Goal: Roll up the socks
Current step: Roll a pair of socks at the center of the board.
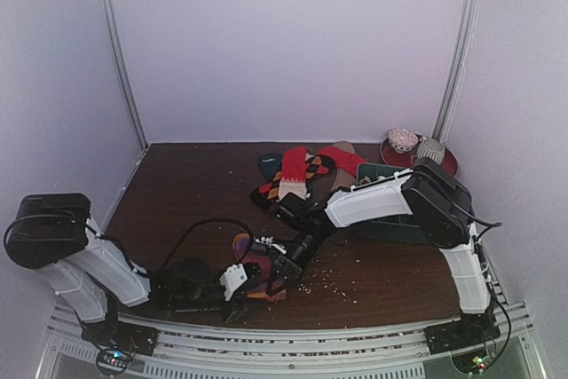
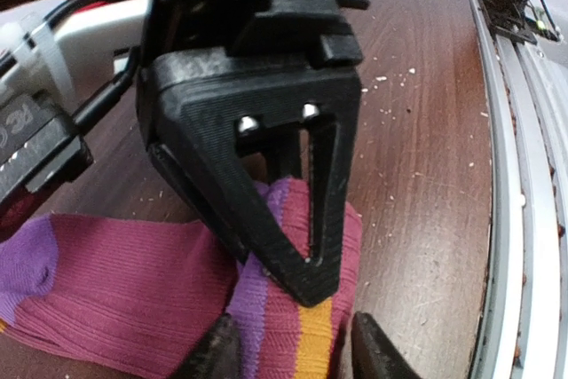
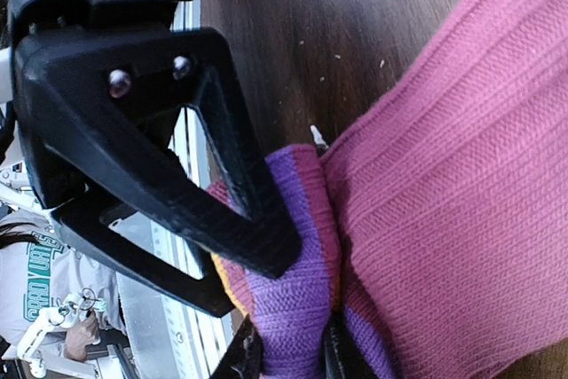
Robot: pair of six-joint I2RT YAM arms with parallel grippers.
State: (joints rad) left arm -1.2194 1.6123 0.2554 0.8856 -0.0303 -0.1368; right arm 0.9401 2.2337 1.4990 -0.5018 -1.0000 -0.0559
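Dark brown wood-grain table [image 1: 177, 201], plain pale lavender walls [image 1: 293, 42] on three sides, pale crumbs [image 1: 333, 286] scattered near the front edge.

One magenta-and-purple ribbed fabric sock [image 2: 133, 290] with an orange band lies at front centre, between both arms.

Right fingers [image 2: 284, 246] are pinched on its purple folded edge. Left fingers [image 2: 213, 357] sit spread either side of the orange-banded fold; can't tell if they actually clamp it, since the tips are cut off at the frame edge.

The heap of loose fabric socks [image 1: 302, 175] at far centre shows red, orange-black argyle, teal and tan. They overlap, so the count is unclear.

One dark green plastic tray [image 1: 390, 230] is mostly hidden under the right arm. One red round plate [image 1: 448, 164] in the far right corner carries a patterned cup and a striped grey-white pot.
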